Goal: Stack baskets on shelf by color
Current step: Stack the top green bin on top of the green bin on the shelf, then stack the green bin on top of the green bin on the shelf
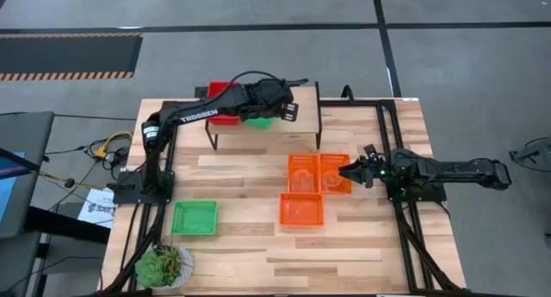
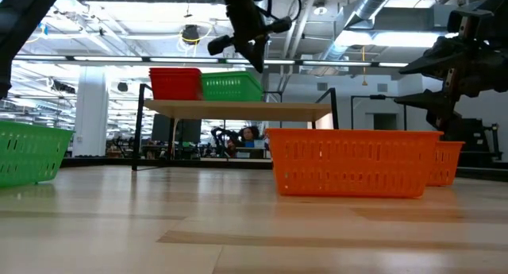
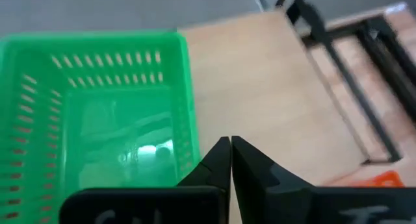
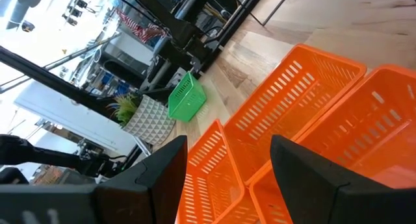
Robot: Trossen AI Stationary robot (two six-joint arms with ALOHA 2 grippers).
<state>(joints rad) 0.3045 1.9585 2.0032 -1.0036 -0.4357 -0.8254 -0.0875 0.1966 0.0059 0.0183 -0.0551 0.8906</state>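
A robotics lab in a large industrial hall: exposed ceiling ducts (image 2: pixel 373 12) and strip lights overhead, grey floor (image 1: pixel 258 9) with hazard-striped tape (image 1: pixel 69 75), and two arms bolted to a wooden surface (image 1: pixel 250 172).

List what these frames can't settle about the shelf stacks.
- Red basket stack: high view, the left arm covers most of it; count unclear.
- Green basket on the shelf: low view is side-on, so nested layers can't be told.
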